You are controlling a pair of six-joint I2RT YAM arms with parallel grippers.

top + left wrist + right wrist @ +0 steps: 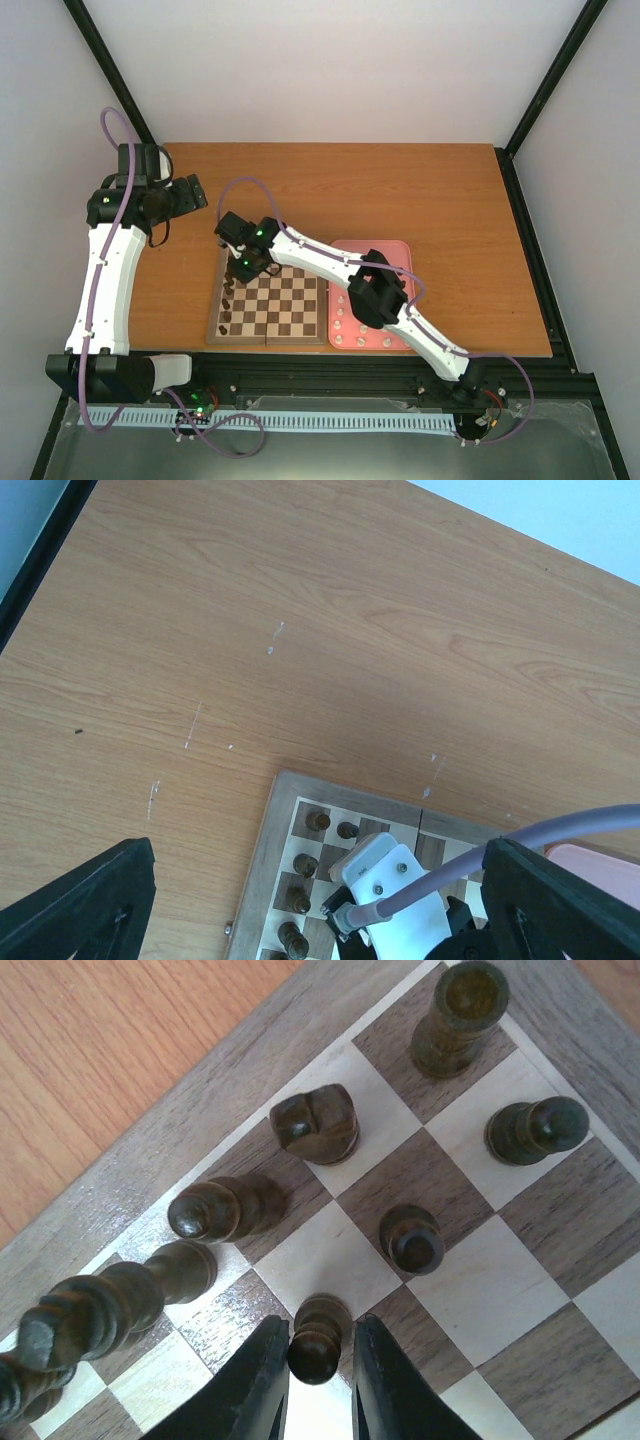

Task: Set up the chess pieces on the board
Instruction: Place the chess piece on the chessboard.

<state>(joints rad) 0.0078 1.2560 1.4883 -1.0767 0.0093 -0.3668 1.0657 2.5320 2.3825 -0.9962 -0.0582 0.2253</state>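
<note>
R gripper (320, 1328) opening around dark pawn (314, 1352), standing on board (480, 1260).

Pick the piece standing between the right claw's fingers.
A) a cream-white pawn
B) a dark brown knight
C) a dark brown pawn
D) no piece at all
C: the right wrist view shows a dark brown pawn upright on the board, with the two fingers of the right claw close on either side.
</note>
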